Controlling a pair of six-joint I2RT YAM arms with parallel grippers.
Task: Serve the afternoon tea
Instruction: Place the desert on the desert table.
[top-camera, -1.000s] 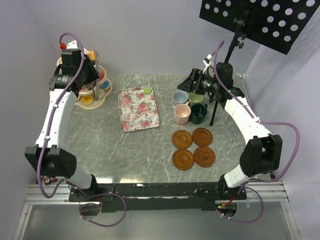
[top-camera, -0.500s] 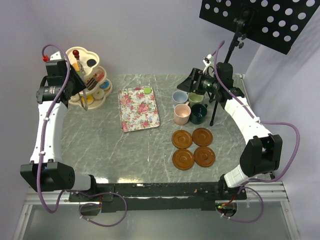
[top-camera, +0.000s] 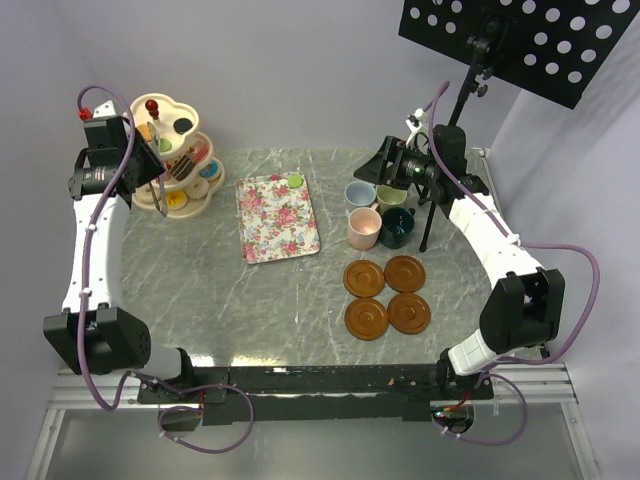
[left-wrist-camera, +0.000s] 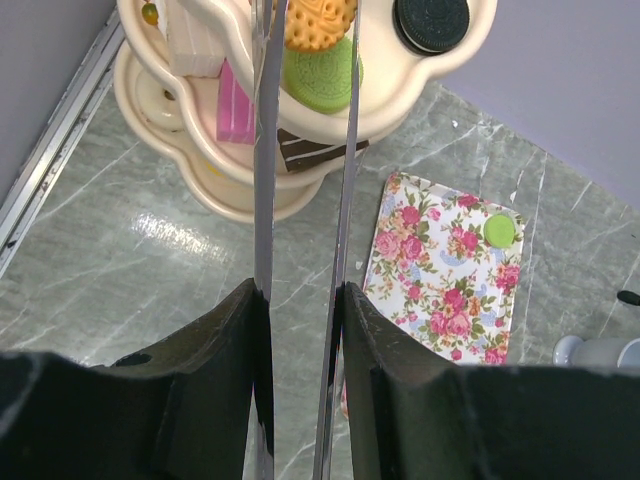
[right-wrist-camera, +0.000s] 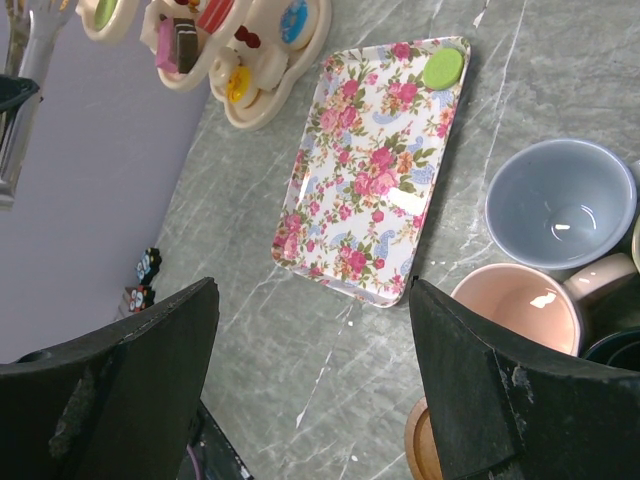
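The cream three-tier stand (top-camera: 182, 160) with toy cakes stands at the back left. It also shows in the left wrist view (left-wrist-camera: 420, 90). My left gripper (top-camera: 148, 178) is shut on the metal tongs (left-wrist-camera: 262, 200). In the left wrist view the gripper (left-wrist-camera: 300, 300) points the two blades at a yellow biscuit (left-wrist-camera: 318, 22) and a green macaron (left-wrist-camera: 320, 75) on the stand. Whether the blades touch them I cannot tell. My right gripper (top-camera: 388, 166) is open and empty beside the light blue (top-camera: 359, 194), light green (top-camera: 391, 197), pink (top-camera: 363, 228) and dark green (top-camera: 397, 226) mugs. The brown saucers (top-camera: 366, 319) lie in front of the mugs.
The floral tray (top-camera: 277, 218) lies mid-table with one green macaron (top-camera: 295, 181) in its far right corner. A black stand pole (top-camera: 428, 225) rises just right of the mugs, under a perforated black board (top-camera: 520, 40). Walls close in on the left and back.
My left arm has drawn back to the left from over the tiered stand, with the tongs in its grip. The right arm has not moved.
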